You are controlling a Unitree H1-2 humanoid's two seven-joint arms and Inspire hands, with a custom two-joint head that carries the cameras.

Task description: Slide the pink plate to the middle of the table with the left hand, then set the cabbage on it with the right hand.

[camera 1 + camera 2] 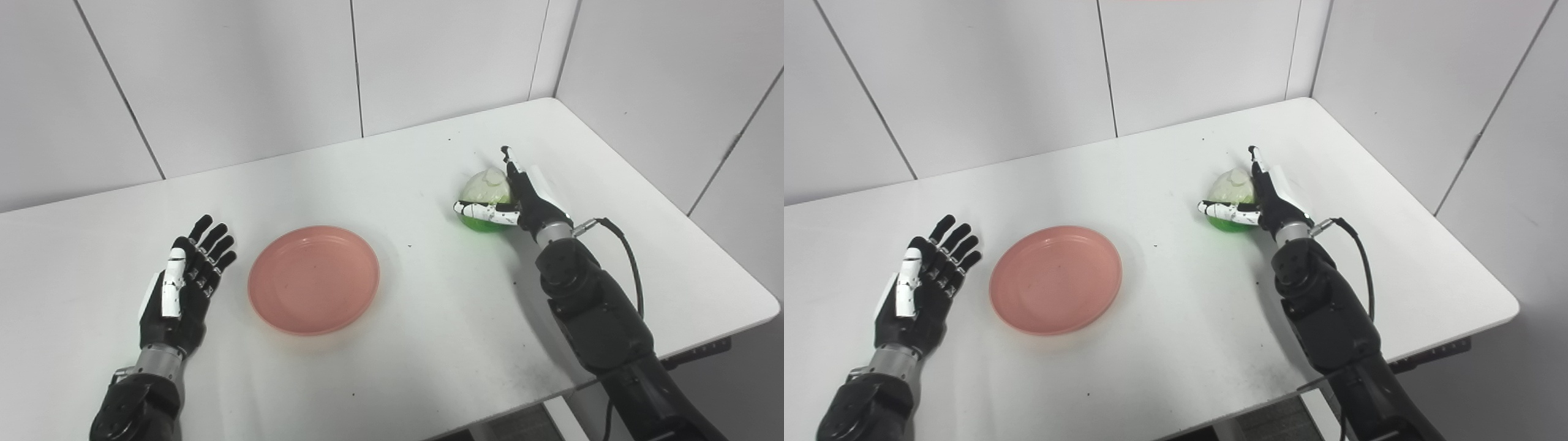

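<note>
A pink plate [313,278] lies flat on the white table [429,318], a little left of the middle. My left hand [184,282] rests open beside the plate's left rim, palm up with fingers spread, a small gap between them. The cabbage [487,190], pale on top and bright green below, sits on the table to the right. My right hand [528,199] stands against its right side: the fingers point forward past it and the thumb reaches across its front. The fingers are not curled around it.
White wall panels close off the back and right of the table. The table's right edge and front corner [765,300] lie near my right arm, and a black cable [625,245] loops off the wrist. Small dark specks dot the tabletop.
</note>
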